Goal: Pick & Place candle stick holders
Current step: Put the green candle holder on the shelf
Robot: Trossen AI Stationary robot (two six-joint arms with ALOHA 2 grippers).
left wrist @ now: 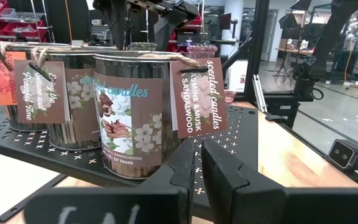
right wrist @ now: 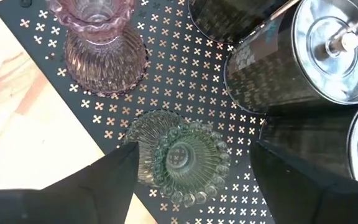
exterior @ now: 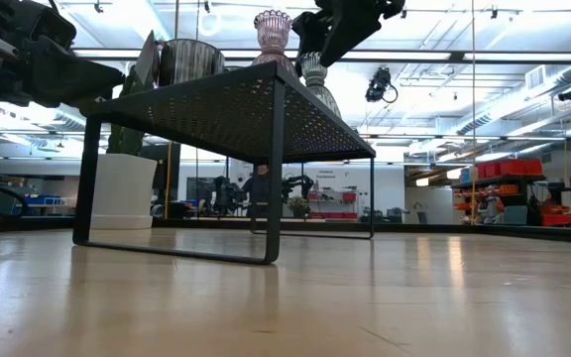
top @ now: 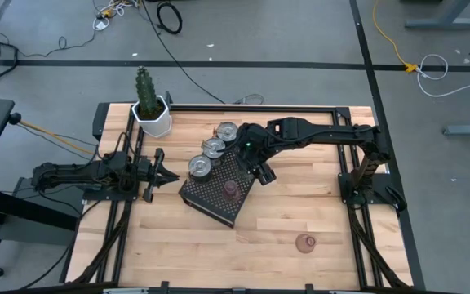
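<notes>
A black perforated tray (top: 210, 200) stands on legs mid-table. On it stand three silver candle tins (top: 213, 147), a pink glass holder (right wrist: 98, 50) and a green glass holder (right wrist: 182, 155), each upright on its base. My right gripper (right wrist: 194, 152) hangs open over the tray's far right part, pointing steeply down, a finger on each side of the green holder. A second pink holder (top: 304, 242) stands on the bare table near the front right. My left gripper (top: 161, 171) waits shut and level at the tray's left. My right gripper has one finger (right wrist: 104, 180) close against the green holder's ribbed rim (right wrist: 143, 146); I cannot tell whether it touches. The other finger (right wrist: 291, 180) stands clear of the holder, with bare tray between them.
A white hexagonal pot with a cactus (top: 151, 114) stands at the far left corner. The tins (right wrist: 328, 50) crowd close beside my right gripper's outer finger. Bare wooden table (top: 219, 253) lies toward the near edge.
</notes>
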